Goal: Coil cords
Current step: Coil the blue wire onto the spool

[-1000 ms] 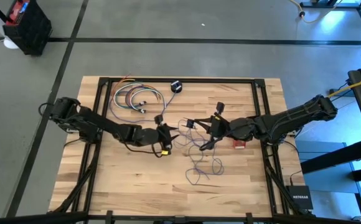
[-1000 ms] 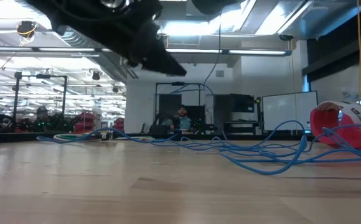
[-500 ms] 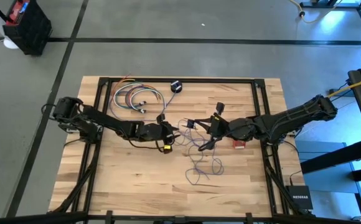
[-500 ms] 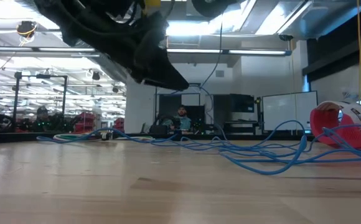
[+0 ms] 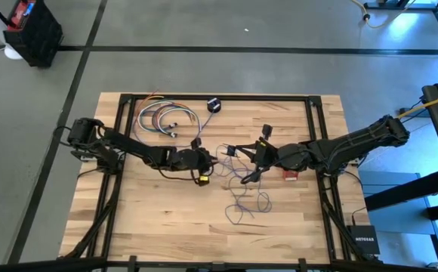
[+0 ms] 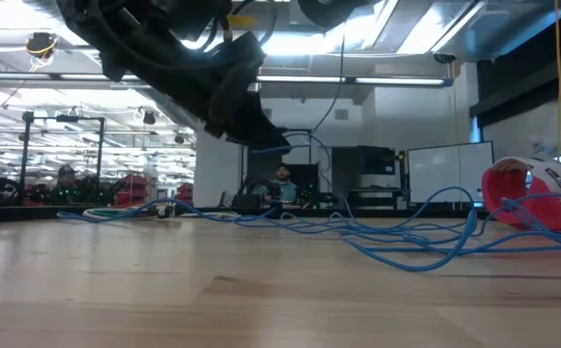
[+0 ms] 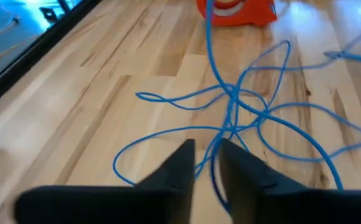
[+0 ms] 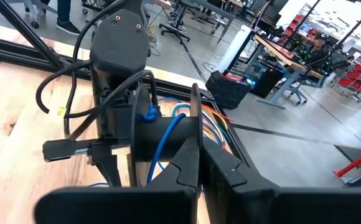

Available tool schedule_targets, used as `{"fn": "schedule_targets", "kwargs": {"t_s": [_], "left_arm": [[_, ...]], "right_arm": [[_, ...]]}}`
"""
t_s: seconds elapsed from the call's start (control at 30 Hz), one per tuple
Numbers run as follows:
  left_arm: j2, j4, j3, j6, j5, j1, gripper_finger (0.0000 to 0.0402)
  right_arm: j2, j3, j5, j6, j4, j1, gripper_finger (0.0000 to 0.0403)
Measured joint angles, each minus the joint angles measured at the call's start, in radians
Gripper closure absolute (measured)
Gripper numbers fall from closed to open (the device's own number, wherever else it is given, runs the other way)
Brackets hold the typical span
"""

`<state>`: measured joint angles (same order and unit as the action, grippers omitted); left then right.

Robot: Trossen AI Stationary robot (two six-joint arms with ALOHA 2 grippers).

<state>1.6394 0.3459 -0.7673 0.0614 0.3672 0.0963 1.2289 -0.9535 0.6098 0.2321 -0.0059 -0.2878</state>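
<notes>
My left gripper (image 7: 206,163) is closing its fingers around the thin blue cord (image 7: 230,112) above the desk (image 5: 166,219). My right gripper (image 5: 243,162), fingers clenched, holds the rim of the same cord's black spool mid-desk.

— What is hiding here?
— The thin cord (image 5: 243,198) is looking like a hair from above, so its loops are running together where the two arms meet.
— And the red bundle (image 7: 236,11)?
— The picture's edge is cutting off its top in the left wrist view.
— Is anything blurry?
— The person (image 6: 282,182) sitting far behind the table is looking too small to make out.
</notes>
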Motion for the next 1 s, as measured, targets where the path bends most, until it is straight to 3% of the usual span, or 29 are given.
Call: {"fn": "schedule_targets", "kwargs": {"t_s": [0.1,0.23,0.47,0.67,1.0], "left_arm": [[-0.007,-0.001,-0.004,-0.042,0.014,0.010,0.0393],[-0.037,0.002,-0.050,-0.141,0.189,0.075,0.0391],[-0.048,0.019,-0.135,-0.498,0.439,0.269,0.0396],[-0.036,-0.095,-0.124,-0.677,0.449,0.386,0.0395],[-0.030,-0.258,-0.124,-0.624,0.443,0.427,0.0390]], "right_arm": [[0.000,0.000,0.000,0.000,0.000,0.000,0.0391],[0.000,0.000,0.028,-0.020,0.001,0.000,0.0391],[0.000,0.000,0.121,-0.029,0.015,0.000,0.0391],[0.000,0.000,0.133,-0.028,0.097,0.000,0.0391],[0.000,-0.001,0.124,0.144,0.332,0.000,0.0391]]}}
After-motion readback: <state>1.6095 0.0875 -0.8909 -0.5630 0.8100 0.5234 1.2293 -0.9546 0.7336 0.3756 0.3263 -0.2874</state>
